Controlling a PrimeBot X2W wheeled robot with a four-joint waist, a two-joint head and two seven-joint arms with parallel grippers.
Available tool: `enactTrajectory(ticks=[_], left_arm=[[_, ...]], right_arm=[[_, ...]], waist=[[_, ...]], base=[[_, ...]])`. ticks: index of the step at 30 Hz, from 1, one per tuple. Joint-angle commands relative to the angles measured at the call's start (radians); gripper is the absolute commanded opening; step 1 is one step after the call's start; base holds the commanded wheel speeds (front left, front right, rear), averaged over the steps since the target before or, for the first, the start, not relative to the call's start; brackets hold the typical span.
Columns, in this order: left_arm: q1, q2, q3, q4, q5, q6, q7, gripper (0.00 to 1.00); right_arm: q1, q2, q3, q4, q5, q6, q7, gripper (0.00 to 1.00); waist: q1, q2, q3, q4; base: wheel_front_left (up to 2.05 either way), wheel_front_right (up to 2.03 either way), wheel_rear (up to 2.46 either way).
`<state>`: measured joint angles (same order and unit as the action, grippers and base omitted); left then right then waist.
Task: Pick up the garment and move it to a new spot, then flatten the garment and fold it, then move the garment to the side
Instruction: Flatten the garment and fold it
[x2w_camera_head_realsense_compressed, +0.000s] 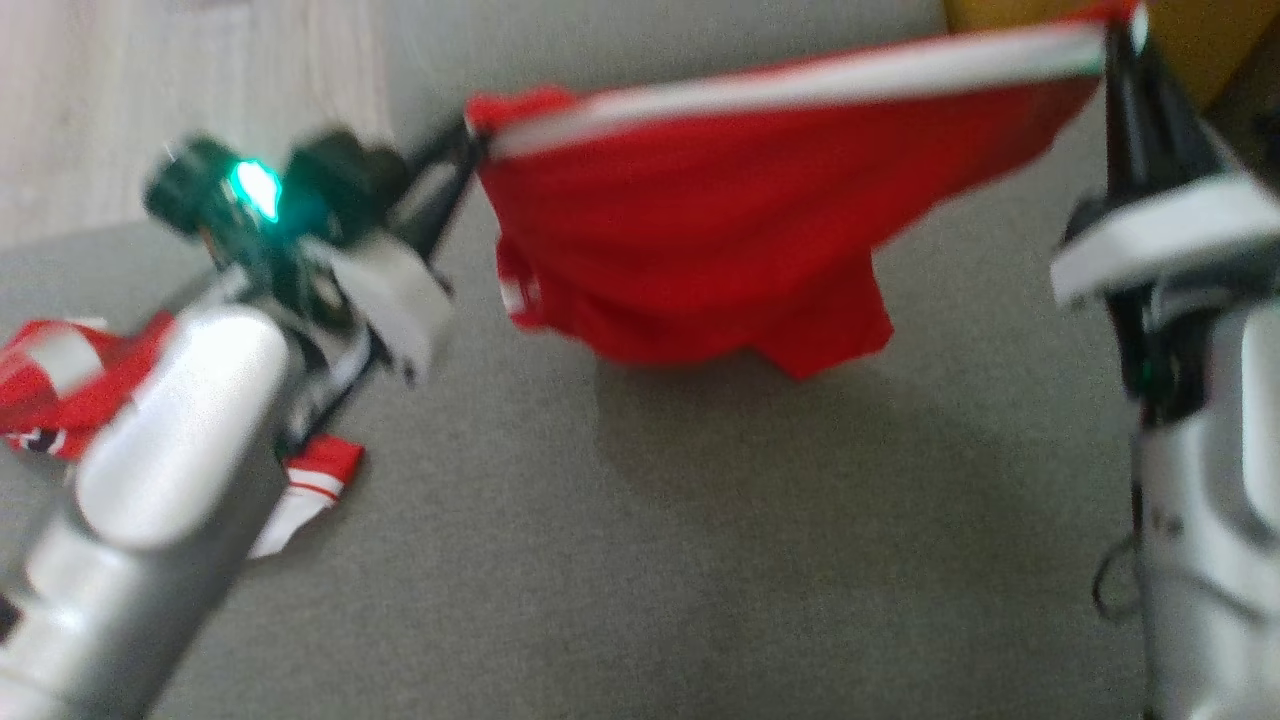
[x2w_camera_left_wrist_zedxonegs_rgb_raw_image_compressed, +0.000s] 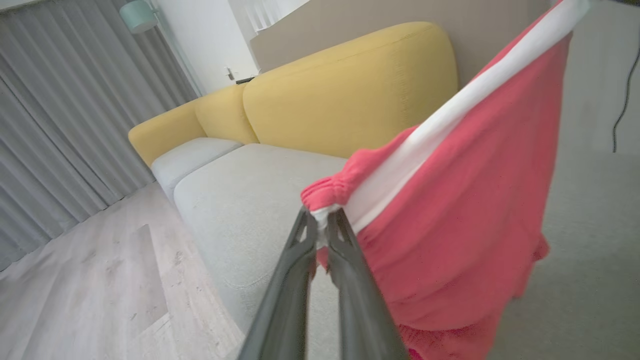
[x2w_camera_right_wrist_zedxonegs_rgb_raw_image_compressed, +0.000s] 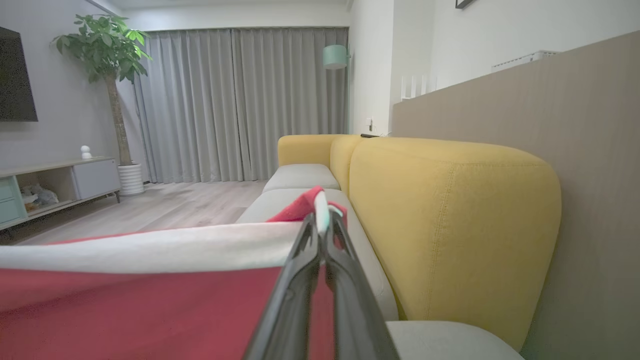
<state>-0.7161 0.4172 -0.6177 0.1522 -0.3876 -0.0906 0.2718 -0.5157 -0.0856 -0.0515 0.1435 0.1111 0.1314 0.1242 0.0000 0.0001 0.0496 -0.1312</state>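
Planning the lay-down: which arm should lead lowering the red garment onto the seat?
Probably right: the right gripper, shut on the waistband like the left gripper, has bare seat below; the left arm overhangs another garment.

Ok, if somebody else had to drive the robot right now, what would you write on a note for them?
Grippers: the left gripper is shut on the red garment, at one end of its white band. The right gripper is shut on the other end.
Things: the garment hangs stretched between both grippers over the grey sofa seat. I cannot tell if its lower edge touches the seat. A red-and-white cloth lies on the seat under the left arm.
Done: garment picked up.
Left: set it down, flatten, fold, move it aside.
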Motion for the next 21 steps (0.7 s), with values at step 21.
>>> enactTrajectory(ticks=[21], left_arm=[[-0.778, -0.089, 0.042, 0.586, 0.150, 0.003, -0.440, 0.00]], right_arm=[[-0.833, 0.034, -0.158, 0.663, -0.172, -0.001, -0.376, 0.00]], waist=[[0.0000, -0.0001, 0.368, -0.044]], base=[[0.00, 0.00, 0.00]])
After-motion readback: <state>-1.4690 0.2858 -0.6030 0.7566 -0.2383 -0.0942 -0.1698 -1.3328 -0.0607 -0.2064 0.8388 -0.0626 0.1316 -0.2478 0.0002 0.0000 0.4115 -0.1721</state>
